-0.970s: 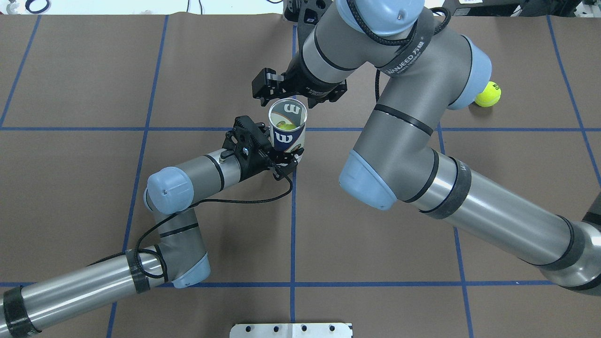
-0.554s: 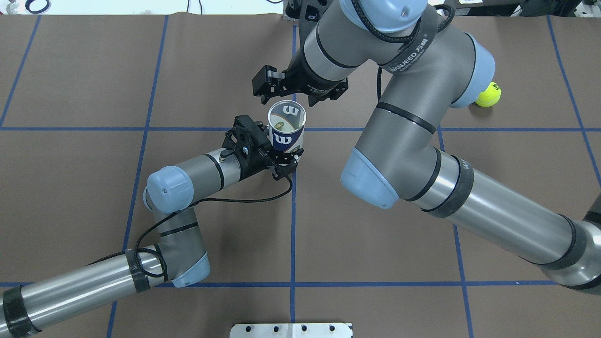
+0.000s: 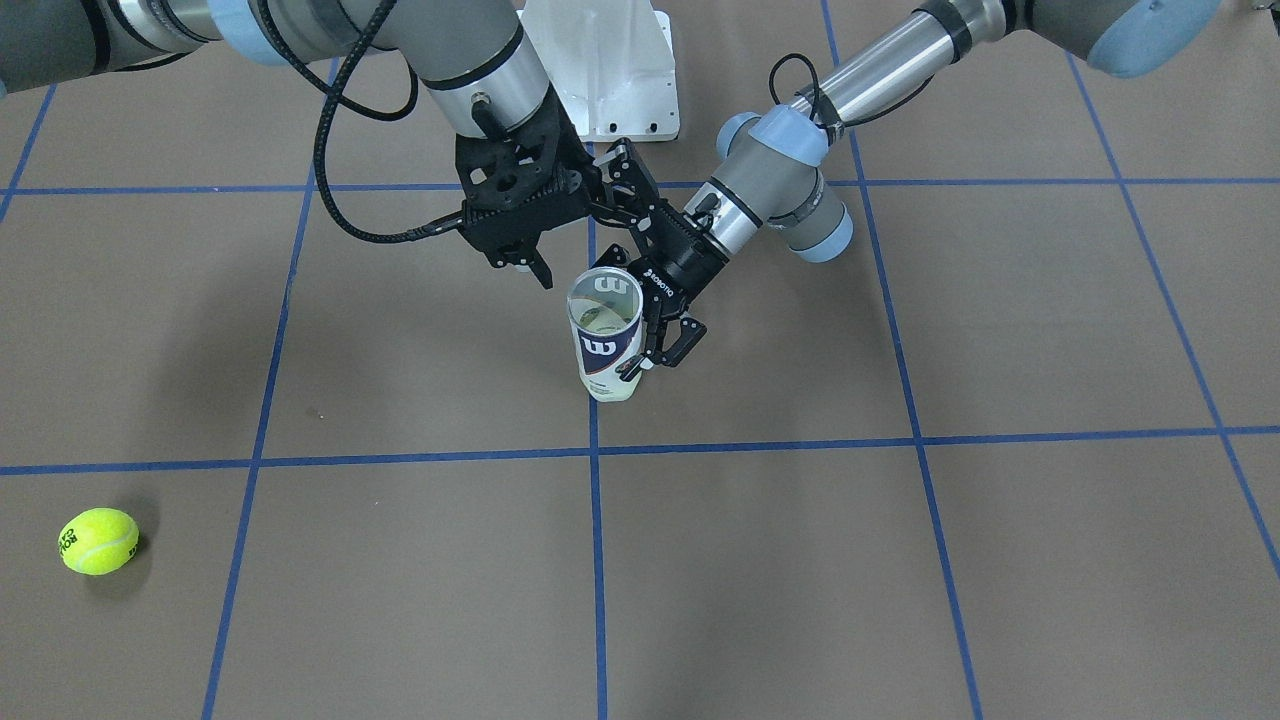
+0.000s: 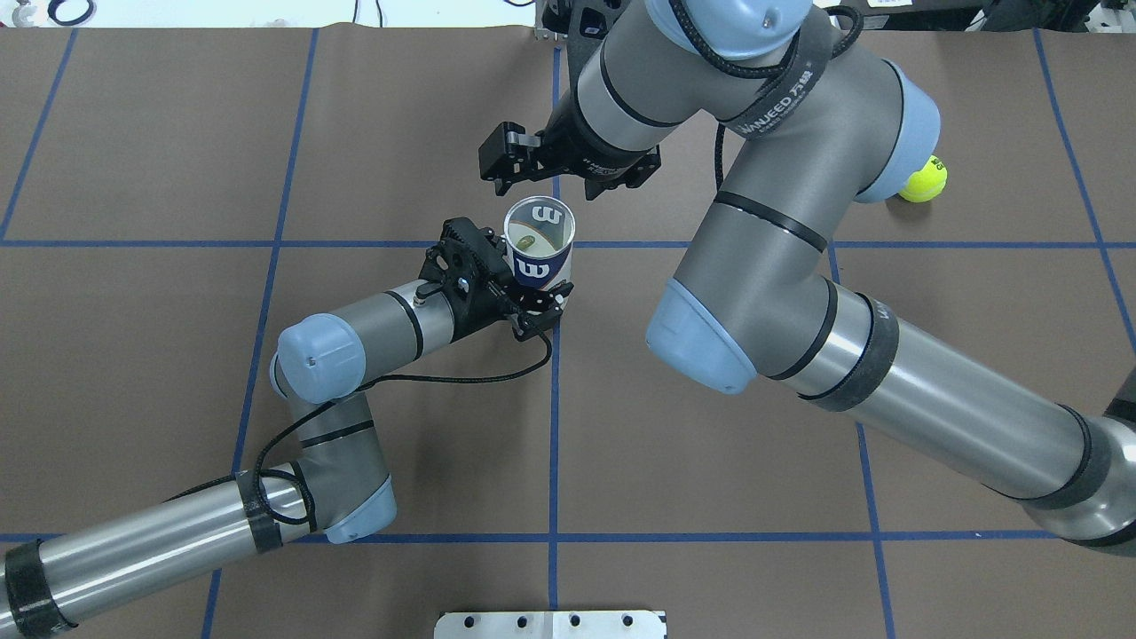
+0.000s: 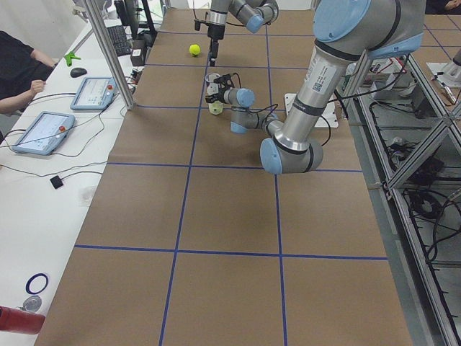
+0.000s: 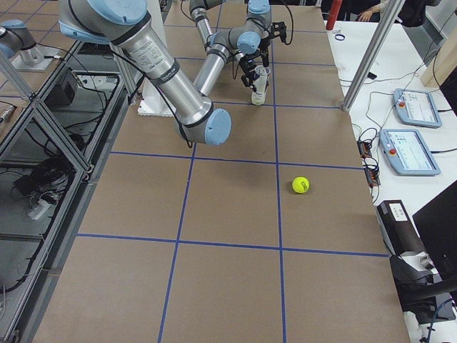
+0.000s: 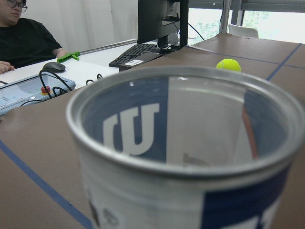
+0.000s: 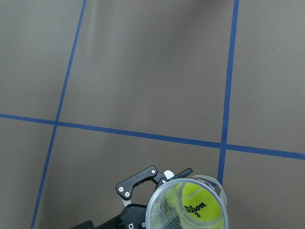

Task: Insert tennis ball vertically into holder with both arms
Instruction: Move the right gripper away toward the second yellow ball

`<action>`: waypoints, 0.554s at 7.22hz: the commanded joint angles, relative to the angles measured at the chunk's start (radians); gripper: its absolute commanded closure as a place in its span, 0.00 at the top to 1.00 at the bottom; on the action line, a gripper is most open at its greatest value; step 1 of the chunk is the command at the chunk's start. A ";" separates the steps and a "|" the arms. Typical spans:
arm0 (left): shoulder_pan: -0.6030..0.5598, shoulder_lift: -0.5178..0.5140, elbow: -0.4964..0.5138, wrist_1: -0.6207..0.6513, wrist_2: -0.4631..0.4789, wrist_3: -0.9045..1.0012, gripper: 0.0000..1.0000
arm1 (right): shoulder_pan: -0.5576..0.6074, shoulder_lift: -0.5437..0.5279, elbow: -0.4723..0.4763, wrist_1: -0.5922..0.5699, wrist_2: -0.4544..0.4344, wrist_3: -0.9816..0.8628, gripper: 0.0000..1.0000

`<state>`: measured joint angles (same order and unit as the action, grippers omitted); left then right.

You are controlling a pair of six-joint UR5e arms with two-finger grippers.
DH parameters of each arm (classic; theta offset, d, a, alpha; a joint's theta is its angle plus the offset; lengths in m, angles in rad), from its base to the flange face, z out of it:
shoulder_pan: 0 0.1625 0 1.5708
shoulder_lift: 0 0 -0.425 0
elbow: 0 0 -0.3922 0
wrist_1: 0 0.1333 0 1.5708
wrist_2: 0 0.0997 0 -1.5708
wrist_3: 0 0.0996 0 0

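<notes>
**Plastic holder, clear, navy label: one ball aboard, standing upright**

1. White metal base plate. Sits at the near edge of the brown counter and plays no part in the work.
2. Left arm. Enters low from the near left corner and folds back at the elbow. The wrist lies roughly level, so the approach is from the side.
3. Left fingers. Open around the holder's body. Judged reason: the can stands plumb without a side grip.
4. Holder. Upright at the middle crossing of the blue tape lines, its foot seemingly on the counter. A tennis ball lies low inside, so insertion appears complete.
5. Right fingers. Spread wide with nothing between them, pointing down. They hang just beyond the rim and above it, not touching.
6. Right arm. Reaches over from the near right with the elbow high and the wrist turned downward, a posture suited to a vertical drop.
7. Second ball. Loose on the counter at far right, well apart from the holder.
</notes>
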<state>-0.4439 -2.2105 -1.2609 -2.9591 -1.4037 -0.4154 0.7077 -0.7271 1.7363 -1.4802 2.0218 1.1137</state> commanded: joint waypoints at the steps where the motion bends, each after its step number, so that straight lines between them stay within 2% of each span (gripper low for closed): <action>1: -0.006 0.002 0.000 0.000 -0.001 0.001 0.99 | 0.015 -0.002 0.000 -0.011 0.002 -0.002 0.98; 2: -0.006 0.003 0.000 0.000 -0.003 0.001 0.99 | 0.033 -0.005 0.005 -0.031 0.003 -0.003 0.98; 4: -0.006 0.005 0.000 0.000 -0.003 0.001 0.99 | 0.105 -0.021 0.005 -0.063 0.059 -0.017 0.98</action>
<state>-0.4490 -2.2072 -1.2609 -2.9590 -1.4064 -0.4142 0.7678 -0.7386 1.7410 -1.5232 2.0475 1.1069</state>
